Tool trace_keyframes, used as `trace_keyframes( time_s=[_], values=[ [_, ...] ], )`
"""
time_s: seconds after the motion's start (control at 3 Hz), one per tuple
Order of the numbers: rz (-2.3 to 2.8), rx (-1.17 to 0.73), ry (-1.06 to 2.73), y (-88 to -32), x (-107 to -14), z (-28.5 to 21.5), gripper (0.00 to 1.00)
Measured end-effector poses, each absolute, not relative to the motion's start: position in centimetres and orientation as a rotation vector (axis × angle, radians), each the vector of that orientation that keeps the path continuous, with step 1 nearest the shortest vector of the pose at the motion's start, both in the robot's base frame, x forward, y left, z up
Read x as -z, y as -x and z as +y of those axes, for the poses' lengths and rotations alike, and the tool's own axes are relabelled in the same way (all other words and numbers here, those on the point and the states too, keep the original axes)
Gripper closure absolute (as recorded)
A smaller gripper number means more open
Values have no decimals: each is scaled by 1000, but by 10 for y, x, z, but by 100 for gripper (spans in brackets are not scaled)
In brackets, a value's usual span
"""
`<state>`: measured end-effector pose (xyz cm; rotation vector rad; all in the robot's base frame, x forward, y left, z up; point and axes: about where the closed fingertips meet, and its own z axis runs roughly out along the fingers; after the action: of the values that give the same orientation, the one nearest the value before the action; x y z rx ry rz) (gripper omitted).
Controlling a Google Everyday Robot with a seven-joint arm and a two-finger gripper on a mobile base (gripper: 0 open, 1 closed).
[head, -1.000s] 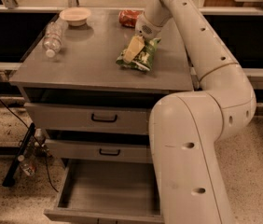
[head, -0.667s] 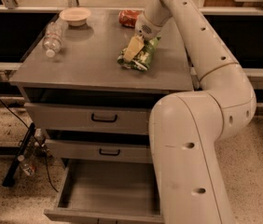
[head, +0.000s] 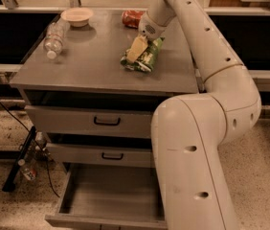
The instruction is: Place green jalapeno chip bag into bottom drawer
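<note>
One bag [head: 148, 57] lies beneath my gripper [head: 137, 49], long axis slanting near-left to far-right; grip state, just closed on it.

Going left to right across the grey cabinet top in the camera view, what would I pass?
Clear plastic bottle lying on its side → pale shallow bowl → green jalapeno chip bag, with the end effector over its left part.

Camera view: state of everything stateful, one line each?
green jalapeno chip bag: lying on the cabinet top
gripper: down on the bag
bottom drawer: pulled open
middle drawer: pushed in
top drawer: pushed in
water bottle: on its side
bowl: upright
red can: lying down
</note>
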<state>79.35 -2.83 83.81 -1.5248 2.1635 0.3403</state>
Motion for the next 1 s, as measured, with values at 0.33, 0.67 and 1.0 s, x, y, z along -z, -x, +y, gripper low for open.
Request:
trace_keyframes(
  time_s=[0.33,0.67,1.0],
  values=[
    [2162,-300,1463,-788,-867,-56,100],
    [2162,-218,1362,-778,-909,-97,100],
    [2139,-140,1255,-760,-946,-126,100]
  ],
)
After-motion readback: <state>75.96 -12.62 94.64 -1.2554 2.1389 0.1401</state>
